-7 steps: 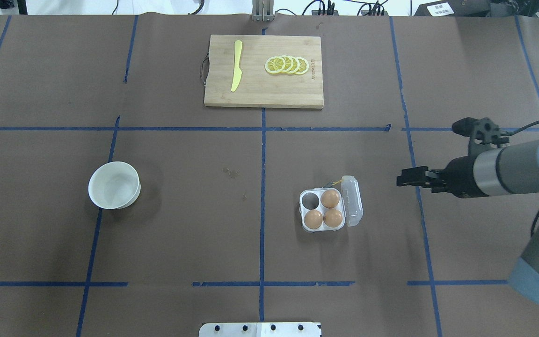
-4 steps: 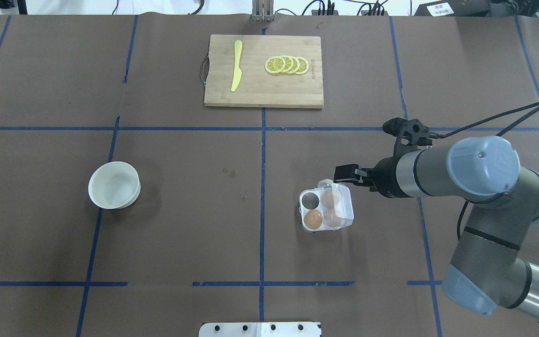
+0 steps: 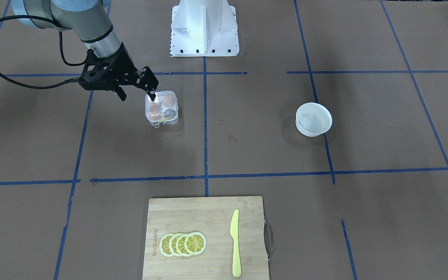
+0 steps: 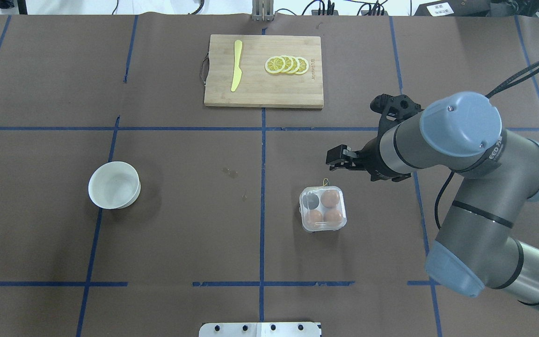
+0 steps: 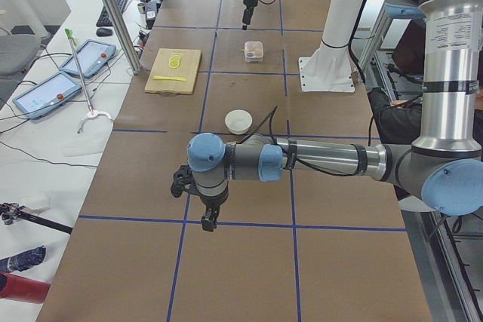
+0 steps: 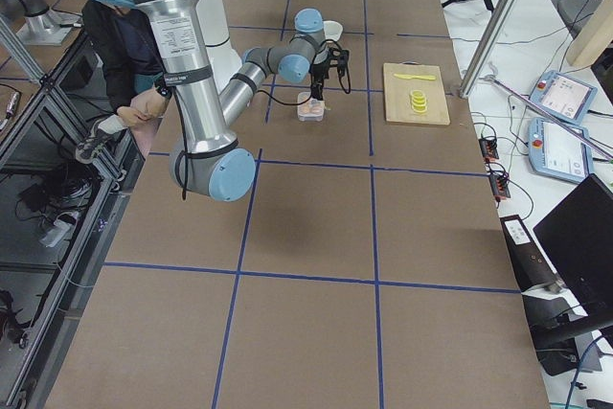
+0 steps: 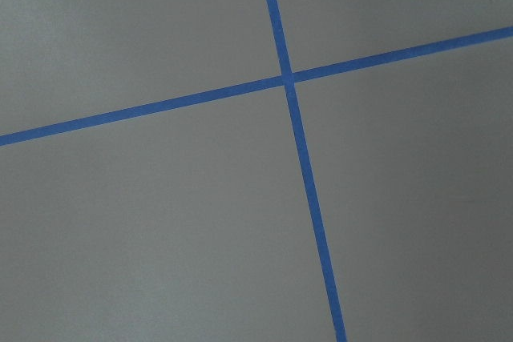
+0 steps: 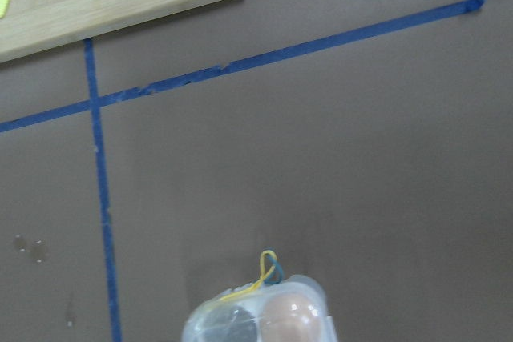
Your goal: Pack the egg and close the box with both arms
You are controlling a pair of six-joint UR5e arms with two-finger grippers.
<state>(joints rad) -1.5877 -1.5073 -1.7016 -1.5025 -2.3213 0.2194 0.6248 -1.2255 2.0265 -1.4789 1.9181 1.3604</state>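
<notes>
The box [image 4: 322, 208] stands right of the table's centre with its clear lid down over the cups. Three orange-brown eggs [image 4: 329, 198] fill three cups; the far-left cup is empty. The yellow string [image 4: 325, 181] sticks out at the box's far side. My right gripper [image 4: 337, 160] hovers just beyond the box's far edge, fingers apart and empty; the front view shows it [image 3: 136, 95] by the box [image 3: 161, 107]. The right wrist view shows the box top [image 8: 240, 322] and string below. My left gripper [image 5: 207, 222] shows only in the left side view, empty above the table, and I cannot tell whether it is open or closed.
A white bowl [image 4: 131, 196] stands at the left. A wooden cutting board [image 4: 255, 89] at the far centre carries a yellow knife [image 4: 236, 65] and lemon slices [image 4: 287, 64]. Blue tape lines cross the brown table. The left wrist view shows only bare table and tape.
The box lid, open to the right a second ago, has swung over and now lies shut. My right gripper swept left against it, then moved on toward the far side.
</notes>
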